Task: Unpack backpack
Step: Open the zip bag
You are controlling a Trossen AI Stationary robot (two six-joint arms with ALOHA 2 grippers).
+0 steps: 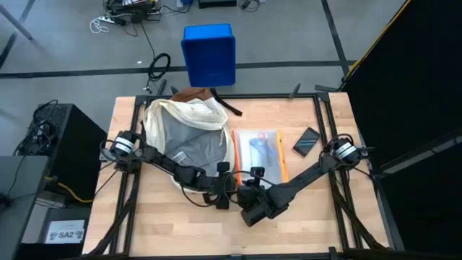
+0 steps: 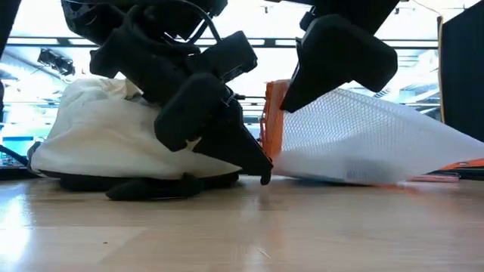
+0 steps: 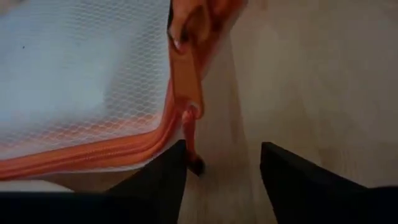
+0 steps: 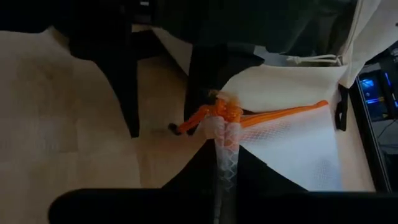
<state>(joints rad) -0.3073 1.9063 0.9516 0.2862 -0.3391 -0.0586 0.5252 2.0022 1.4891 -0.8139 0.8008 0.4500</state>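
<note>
Cream fabric is filling the back left of the table (image 1: 303,217) from above: the backpack (image 1: 189,133) is lying there with its mouth gaping, and just beside it the clear pouch (image 1: 258,153) is lying flat, a phone (image 1: 306,141) a little further right. Both arms are crowding the pouch's near corner, the left gripper (image 1: 225,193) and the right gripper (image 1: 254,189) nearly meeting.

Down at table height, the pouch (image 2: 363,140) is tilting up at its orange end, likely because the right gripper is lifting that corner, while the backpack (image 2: 113,140) is slumping behind the dark arms.

Through the left wrist camera, the left gripper's fingers (image 3: 158,186) are standing apart, straddling the orange zipper pull (image 3: 189,134) without touching it, apparently lining up to grab and slide it.

Through the right wrist camera, the right gripper (image 4: 225,163) is pinching the mesh edge of the pouch (image 4: 292,146), seemingly steadying it so the zipper can be drawn.
</note>
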